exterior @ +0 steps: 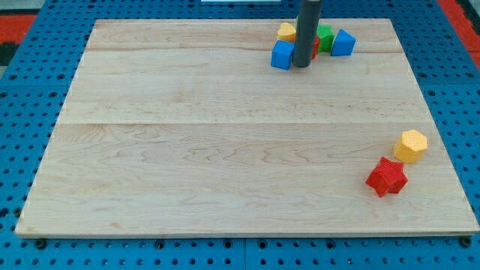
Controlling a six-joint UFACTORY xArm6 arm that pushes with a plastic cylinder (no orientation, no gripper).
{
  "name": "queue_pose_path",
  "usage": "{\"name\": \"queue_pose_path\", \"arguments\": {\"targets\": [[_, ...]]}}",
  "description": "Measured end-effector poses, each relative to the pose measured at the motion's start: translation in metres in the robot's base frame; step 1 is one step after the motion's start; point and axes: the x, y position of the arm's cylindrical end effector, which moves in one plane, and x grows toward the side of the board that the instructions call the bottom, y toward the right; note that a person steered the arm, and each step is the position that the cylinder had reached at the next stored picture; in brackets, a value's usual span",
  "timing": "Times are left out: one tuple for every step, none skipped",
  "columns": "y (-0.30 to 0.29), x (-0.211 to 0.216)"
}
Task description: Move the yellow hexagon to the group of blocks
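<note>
The yellow hexagon point(411, 145) lies at the right edge of the desk point(225, 150), in the lower right of the frame, just beside a red star-shaped block point(387, 177) that sits below and to its left. The target group stands at the upper centre-right of the frame: a blue block point(283, 55), a second blue block point(343, 43), a green block point(325, 36) and a yellow block point(286, 31).

The tool is a plain rod with no jaws, so it holds nothing. My tip point(301, 66) rests among the group, touching or just beside the first blue block, well apart from the hexagon.

Procedure, as judged:
1. Withdraw the tip from the group without scattering it.
2. Route the tip round to the lower right side of the hexagon, clear of the red star.
3. Push up and to the left, keeping the contact line through the hexagon's centre; correct any sideways slip early.
4. Stop when the hexagon touches the group.

Limits of view: the rod hides the middle of the group. A sliver of red shows beside the green block; its shape cannot be made out. The rod's upper part is cut off at the frame's top.
</note>
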Motion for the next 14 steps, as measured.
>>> {"name": "queue_pose_path", "arguments": {"targets": [[-0.026,0.014],[-0.050,0.005],[-0.031,-0.015],[-0.015,-0.010],[0.049,0.048],[0.161,0.102],[0.210,0.188],[0.209,0.212],[0.162,0.190],[0.119,0.150],[0.061,0.107],[0.021,0.083],[0.003,0.084],[-0.020,0.043]]}}
